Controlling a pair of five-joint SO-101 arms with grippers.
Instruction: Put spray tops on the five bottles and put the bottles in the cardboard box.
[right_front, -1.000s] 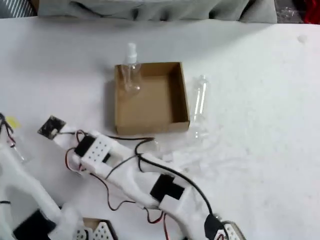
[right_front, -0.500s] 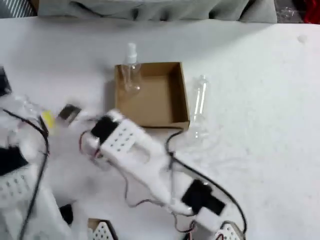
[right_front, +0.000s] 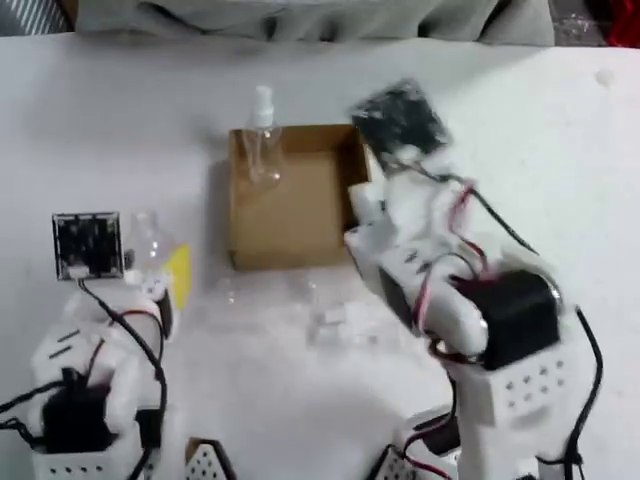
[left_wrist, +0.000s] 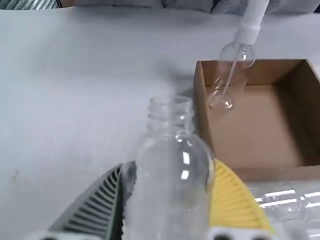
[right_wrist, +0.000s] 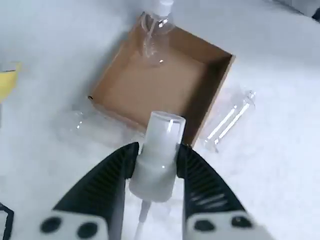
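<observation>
At the lower left of the high view, the left gripper (left_wrist: 169, 175) pinches an upright, clear round plastic bottle (left_wrist: 170, 162) by its body. A grey finger sits on one side and a yellow finger on the other, with the open neck free above them. At the right of that view, beside the shallow brown cardboard box (right_front: 305, 210), the right gripper (right_wrist: 156, 149) is clamped on a white plastic spray top (right_wrist: 157, 167). Its black fingers press the collar, and the thin dip tube (right_wrist: 142, 216) hangs below.

The held bottle looks empty and thin-walled, so I judge it very light, smooth enough to slide in the fingers and easy to dent. A hold across the widest part of the body, just under the shoulder, seems best: firm enough to steady the neck, not so hard as to crush it. The spray top seems stiffer and just as light. The collar is the place to grip it, since the slender dip tube would probably bend if it met the neck's rim off-centre.

I count four bottles:
- the held one
- a capped clear bottle (right_front: 264, 140) leaning in the box's upper-left corner
- an uncapped bottle (right_wrist: 227, 119) lying on the white table (right_front: 560, 130) just beside the box's right wall
- a second loose bottle (left_wrist: 282, 200) lying along the box's lower wall

Two spray tops are certain, one fitted and one held. The clear clutter (right_front: 330, 320) below the box, at lower centre, is too blurred to tell whether it holds the fifth bottle or more tops
</observation>
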